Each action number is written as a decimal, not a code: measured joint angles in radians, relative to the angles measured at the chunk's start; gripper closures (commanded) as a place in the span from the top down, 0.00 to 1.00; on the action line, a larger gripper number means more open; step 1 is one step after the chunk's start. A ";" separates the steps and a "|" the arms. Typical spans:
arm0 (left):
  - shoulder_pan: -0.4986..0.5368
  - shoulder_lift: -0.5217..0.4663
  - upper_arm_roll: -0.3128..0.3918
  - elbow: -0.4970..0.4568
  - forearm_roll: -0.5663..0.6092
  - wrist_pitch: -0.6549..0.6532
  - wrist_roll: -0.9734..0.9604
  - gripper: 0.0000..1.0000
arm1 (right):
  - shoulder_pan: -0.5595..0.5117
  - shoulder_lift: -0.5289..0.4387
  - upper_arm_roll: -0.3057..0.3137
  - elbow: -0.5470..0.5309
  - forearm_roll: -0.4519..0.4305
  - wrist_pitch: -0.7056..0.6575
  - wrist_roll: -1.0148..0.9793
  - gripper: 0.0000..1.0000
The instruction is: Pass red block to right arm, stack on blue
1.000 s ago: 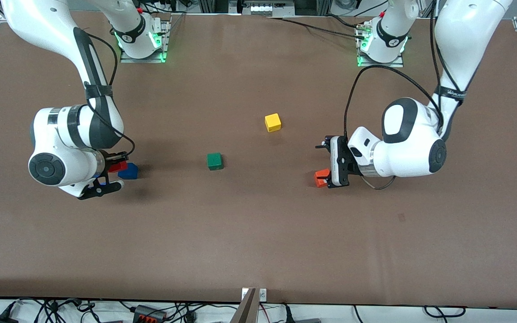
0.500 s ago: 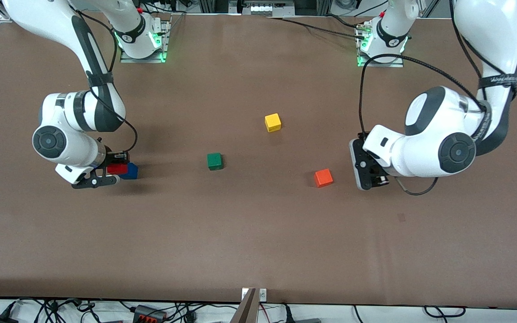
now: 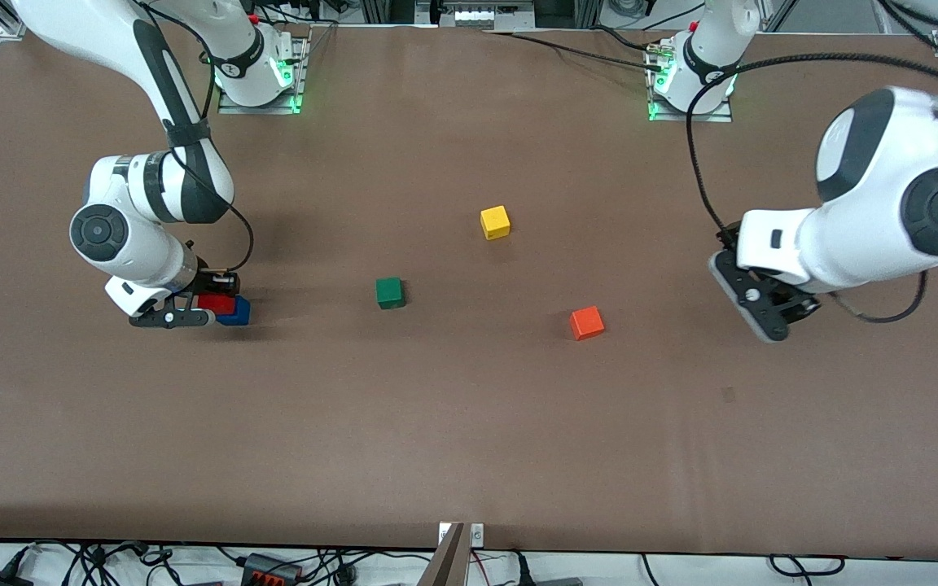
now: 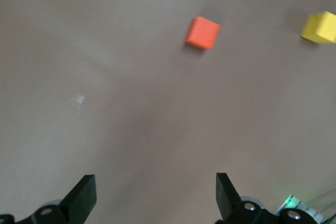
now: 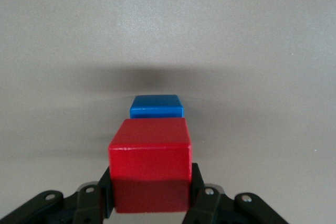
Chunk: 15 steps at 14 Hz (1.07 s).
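The right end effector (image 3: 204, 306) is closed on the red block (image 3: 215, 303), one finger on each of two opposing faces, and carries it in the air over the blue block (image 3: 236, 312). In the front view the red block overlaps the edge of the blue block that faces the right arm's end of the counter (image 3: 469, 456), so the two are not squarely lined up. The right wrist view shows the red block (image 5: 150, 163) clamped between the black fingers (image 5: 203, 198), with the blue block (image 5: 157, 106) lower down and partly covered by it; whether the two touch cannot be told.

The blue block sits near the right arm's end of the counter, with bare brown surface on every side of it. The green block (image 3: 389, 293) lies well apart from it toward the left arm's end, at about the same nearness to the front camera. The yellow block (image 3: 495, 222) is farther from the front camera than the green block, and the orange block (image 3: 587, 323) lies toward the left arm's end from the green block and slightly nearer the camera.

The left end effector (image 3: 762, 305) is moving up and away with fingers spread wide and empty, over bare counter toward the left arm's end from the orange block. Its wrist view shows both fingertips (image 4: 223, 192) apart, with the orange block (image 4: 202, 32) and yellow block (image 4: 319, 27) well clear of them. The strip of counter nearest the front camera is open along its whole edge.
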<state>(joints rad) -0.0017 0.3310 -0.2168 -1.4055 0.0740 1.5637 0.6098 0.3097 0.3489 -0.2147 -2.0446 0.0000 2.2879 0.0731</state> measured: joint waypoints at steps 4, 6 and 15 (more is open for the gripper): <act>-0.078 -0.161 0.108 -0.143 0.000 0.095 -0.387 1.00 | 0.000 0.001 0.000 -0.009 -0.004 0.000 0.003 0.00; -0.089 -0.242 0.147 -0.234 0.000 0.163 -0.473 1.00 | 0.000 0.003 0.000 -0.015 -0.005 0.000 0.003 0.00; -0.033 -0.322 0.206 -0.321 -0.042 0.157 -0.503 1.00 | 0.005 0.012 0.000 -0.015 -0.040 0.008 0.003 0.00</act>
<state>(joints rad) -0.0347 0.0090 -0.0106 -1.7263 0.0319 1.7204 0.1068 0.3143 0.3607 -0.2146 -2.0597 -0.0398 2.2963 0.0760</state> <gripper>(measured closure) 0.000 0.441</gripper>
